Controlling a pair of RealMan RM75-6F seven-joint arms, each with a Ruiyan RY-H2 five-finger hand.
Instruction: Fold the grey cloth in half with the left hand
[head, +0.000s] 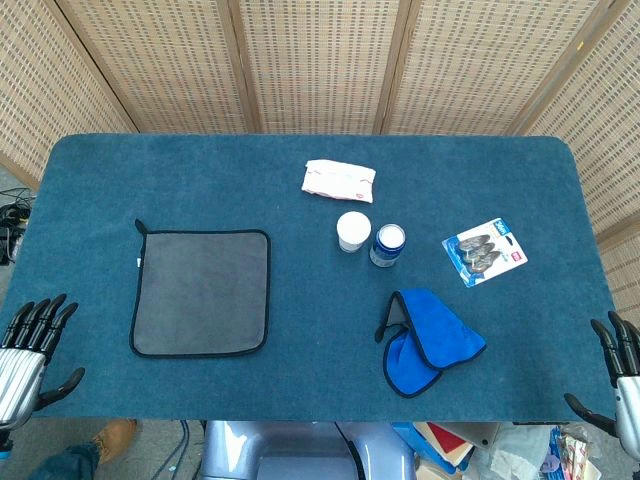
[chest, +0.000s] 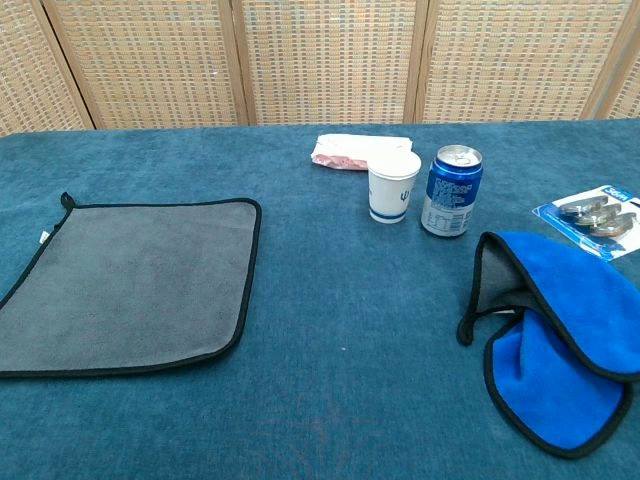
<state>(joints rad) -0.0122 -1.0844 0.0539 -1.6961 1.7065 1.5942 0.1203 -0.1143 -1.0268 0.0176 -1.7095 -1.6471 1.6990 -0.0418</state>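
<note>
Grey cloth (head: 201, 292) lies flat, unfolded; left hand (head: 28, 352) at 8 o'clock and right hand (head: 622, 377) at 4 o'clock, both frame-cropped, fingers spread, empty.

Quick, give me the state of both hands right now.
Left hand: open, fingers apart, holding nothing, over the near left corner of the table.
Right hand: open, holding nothing, at the near right corner.
</note>
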